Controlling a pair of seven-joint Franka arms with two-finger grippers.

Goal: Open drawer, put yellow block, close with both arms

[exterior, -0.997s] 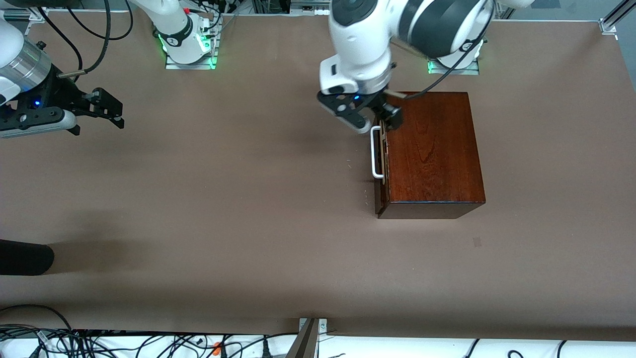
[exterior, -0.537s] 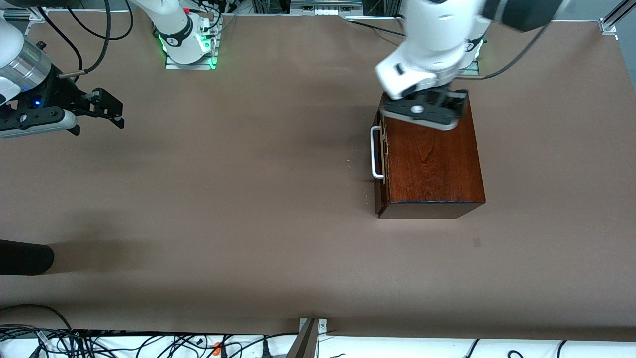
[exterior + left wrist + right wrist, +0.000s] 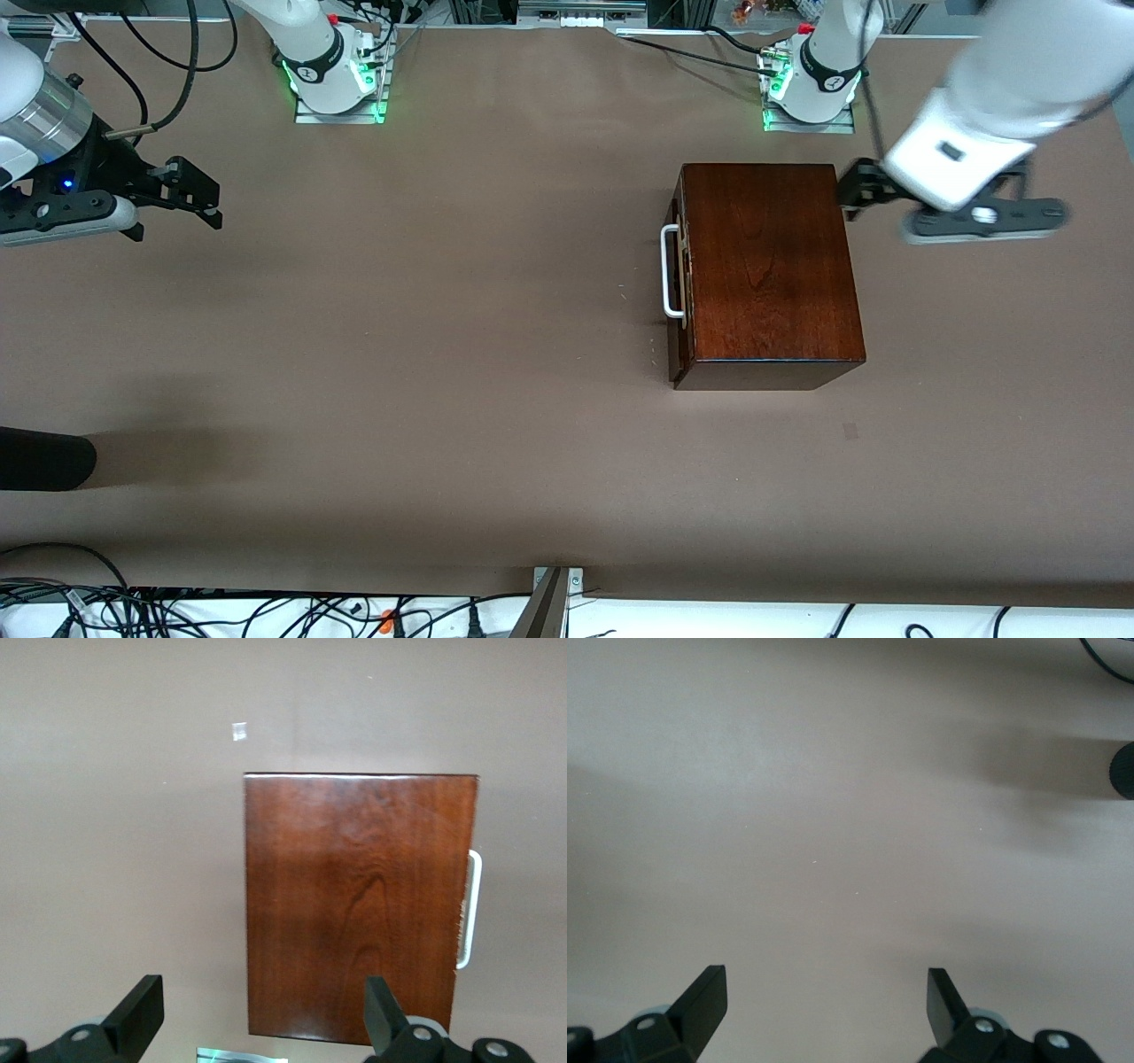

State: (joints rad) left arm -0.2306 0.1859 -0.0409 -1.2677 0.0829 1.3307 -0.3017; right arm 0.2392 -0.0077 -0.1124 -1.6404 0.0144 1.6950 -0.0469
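Observation:
The dark wooden box (image 3: 766,266) stands on the table in front of the left arm's base. Its drawer (image 3: 680,292) is pushed in, with the white loop handle (image 3: 671,270) facing the right arm's end of the table. The yellow block is out of view. My left gripper (image 3: 858,189) is open and empty, raised over the table beside the box toward the left arm's end. The left wrist view shows the box top (image 3: 359,904), the handle (image 3: 472,908) and the open gripper (image 3: 263,1019). My right gripper (image 3: 197,190) is open and empty, and waits raised at the right arm's end; it also shows over bare table in the right wrist view (image 3: 824,1010).
A black rounded object (image 3: 44,458) lies at the table's edge at the right arm's end, nearer the front camera; it shows in the right wrist view (image 3: 1123,769). Cables (image 3: 177,611) run along the near edge. A small pale mark (image 3: 850,431) is on the table near the box.
My left gripper has swung from the drawer front, across the box top, to the side of the box toward the left arm's end. The box, drawer and right arm have not moved.

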